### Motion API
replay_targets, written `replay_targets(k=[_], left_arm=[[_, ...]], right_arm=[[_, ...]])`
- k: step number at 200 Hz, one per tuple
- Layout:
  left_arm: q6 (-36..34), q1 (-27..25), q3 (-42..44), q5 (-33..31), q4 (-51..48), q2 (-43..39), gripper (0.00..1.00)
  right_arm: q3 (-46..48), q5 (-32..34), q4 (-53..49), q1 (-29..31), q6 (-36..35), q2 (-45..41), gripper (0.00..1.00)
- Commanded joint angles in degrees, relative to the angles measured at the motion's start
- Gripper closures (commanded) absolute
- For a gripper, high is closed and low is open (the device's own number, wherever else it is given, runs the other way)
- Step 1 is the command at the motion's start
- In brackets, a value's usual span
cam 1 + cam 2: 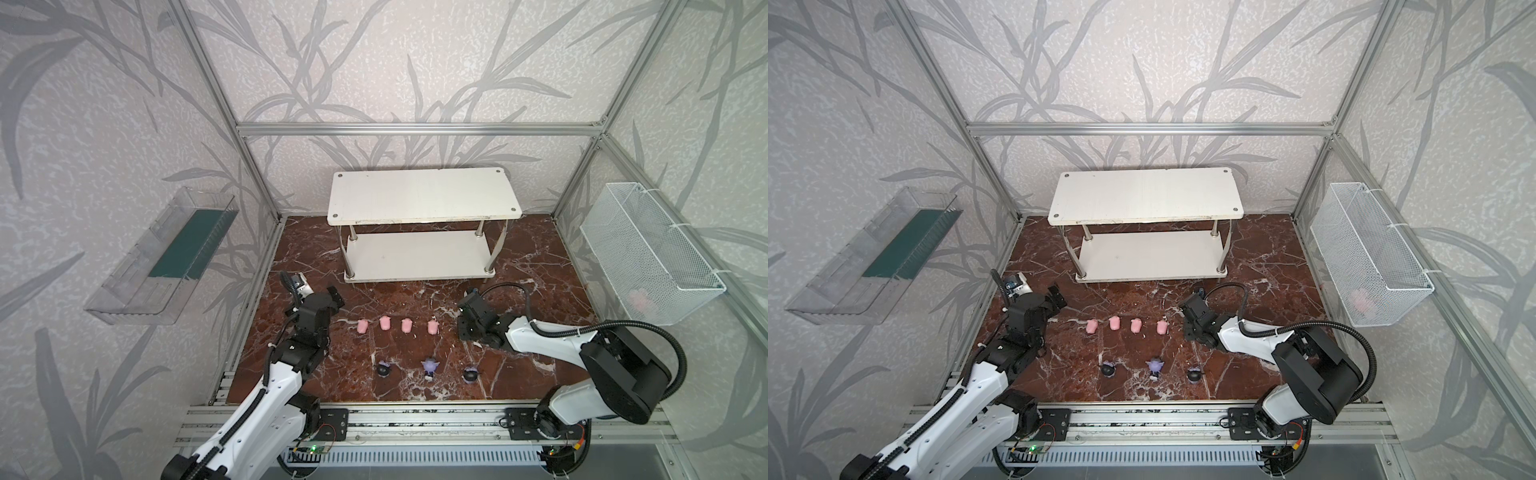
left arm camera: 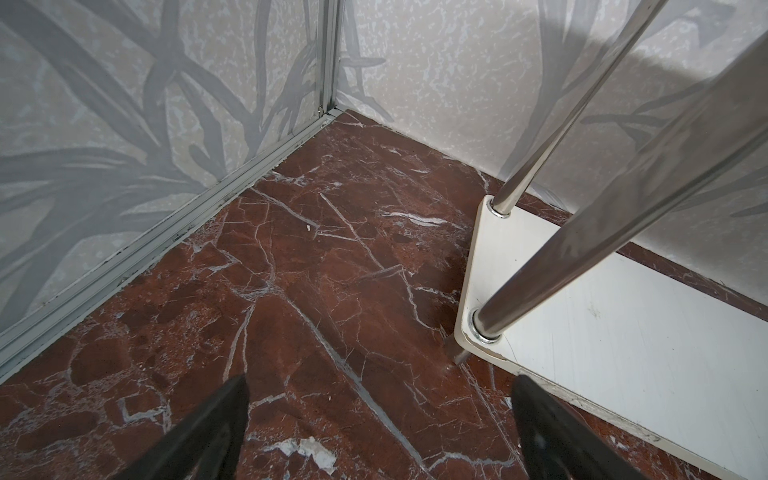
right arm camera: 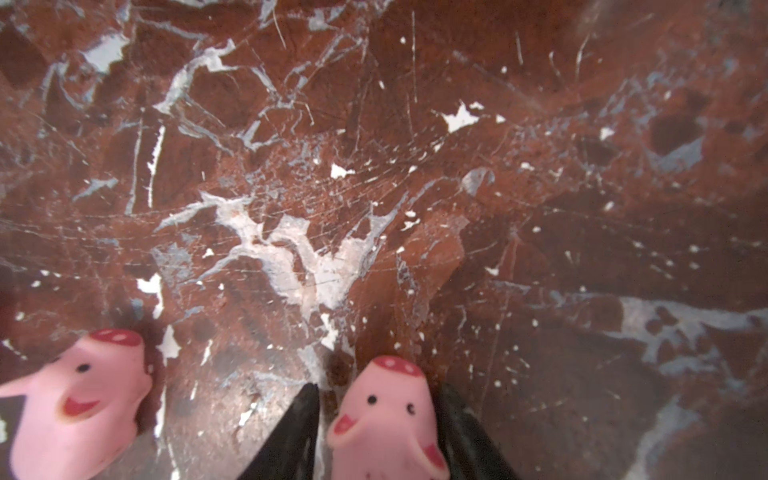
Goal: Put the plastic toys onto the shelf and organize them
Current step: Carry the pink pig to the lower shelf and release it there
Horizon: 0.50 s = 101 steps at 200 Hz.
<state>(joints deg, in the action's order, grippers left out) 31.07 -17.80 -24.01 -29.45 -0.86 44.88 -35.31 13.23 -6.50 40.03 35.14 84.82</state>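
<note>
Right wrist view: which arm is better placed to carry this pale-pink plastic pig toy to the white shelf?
Right: the right tool is closing on the pale-pink plastic pig toy. The left tool hangs open and empty near the white two-tier shelf.

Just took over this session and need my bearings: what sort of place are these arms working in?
Most likely a purpose-built robot test cell dressed up as a room corner. Aluminium frame bars hold leaf-patterned wallpaper panels, and the left arm and right arm are mounted on a slotted rail.
</note>
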Motion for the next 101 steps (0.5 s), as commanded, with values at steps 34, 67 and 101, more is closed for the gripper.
replay_targets(k=[34, 67, 101], left_arm=[[0.38, -0.12, 1.22, -0.89, 1.52, 0.46, 0.04], [0.35, -0.13, 1.31, -0.93, 1.65, 0.54, 0.04], [0.31, -0.13, 1.64, -0.94, 2.64, 0.78, 0.04]], right_arm=[[-2.45, 1.85, -4.02, 0.22, -0.79, -0.5, 0.68], [-4.51, 5.51, -7.42, 0.29, -3.83, -3.57, 0.69], [-9.26, 7.8, -8.44, -1.79, -11.52, -6.15, 0.71]])
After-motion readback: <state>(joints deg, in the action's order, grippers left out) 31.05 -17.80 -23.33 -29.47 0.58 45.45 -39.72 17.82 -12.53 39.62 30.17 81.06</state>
